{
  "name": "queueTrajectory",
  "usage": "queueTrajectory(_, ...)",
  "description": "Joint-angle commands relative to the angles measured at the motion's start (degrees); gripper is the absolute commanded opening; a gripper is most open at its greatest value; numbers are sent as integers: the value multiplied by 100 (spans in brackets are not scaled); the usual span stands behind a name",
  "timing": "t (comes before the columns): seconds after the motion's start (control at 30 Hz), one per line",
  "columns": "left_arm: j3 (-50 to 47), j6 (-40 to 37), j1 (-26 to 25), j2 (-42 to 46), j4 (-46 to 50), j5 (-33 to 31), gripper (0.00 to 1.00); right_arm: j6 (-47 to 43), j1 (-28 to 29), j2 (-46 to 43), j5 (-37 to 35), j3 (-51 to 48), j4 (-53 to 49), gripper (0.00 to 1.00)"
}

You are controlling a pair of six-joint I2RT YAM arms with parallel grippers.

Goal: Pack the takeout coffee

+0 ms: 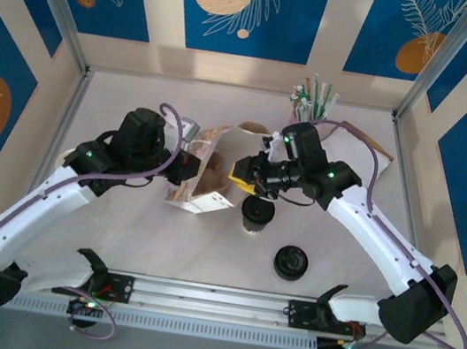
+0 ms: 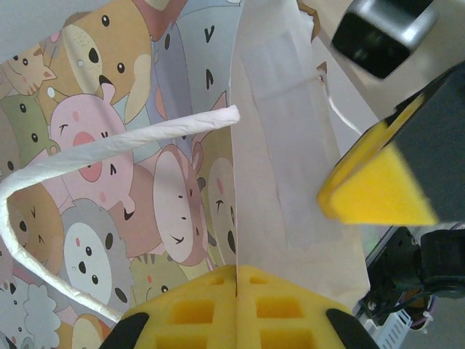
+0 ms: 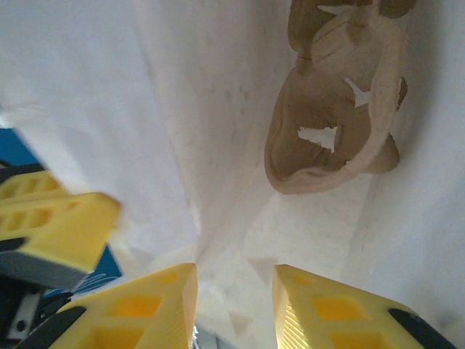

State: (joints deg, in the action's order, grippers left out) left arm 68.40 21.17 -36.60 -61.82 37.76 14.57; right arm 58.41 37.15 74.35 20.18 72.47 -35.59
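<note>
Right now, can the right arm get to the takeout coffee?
Probably yes. The takeout coffee stands on bare table beside the paper bag, and the right gripper is open at the bag's mouth, right by it.

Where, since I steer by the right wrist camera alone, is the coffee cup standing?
Observer: In the top view the coffee cup stands upright on the table, just nearer the arm bases than the bag and close to the right gripper.
Operator: Is anything holding the bag?
Observer: Yes, the left gripper. In the left wrist view its pads are shut on the bag's paper wall.
Operator: Is anything loose near the cup?
Observer: A black lid lies flat on the table, to the right of the cup and apart from it.
</note>
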Motion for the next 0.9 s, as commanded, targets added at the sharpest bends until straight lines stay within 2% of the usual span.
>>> queueTrajectory(0.0,-275,67,58,343,25,-24,0,-412,227,-284,-280,435,-436,36)
queueTrajectory(0.13,-250,-61,59,460,264,238,0,-674,487,-715,-678,657,-569,41)
queueTrajectory(0.23,-210,-189,58,540,415,123,0,-759,528,-1144,-1213,640,-747,45)
queueTrajectory(0.3,-163,-242,56,609,404,39,0,-779,498,-1364,-1557,630,-930,51)
queueTrajectory(0.5,-92,-219,52,703,159,46,0,-800,512,-1055,-2159,939,-1813,68)
queueTrajectory(0.67,-209,-295,55,941,-89,10,0,-862,486,-724,-2574,953,-2077,69)
queueTrajectory(0.87,-280,-339,51,1084,-321,207,0,-1068,465,-142,-2471,1067,-1905,66)
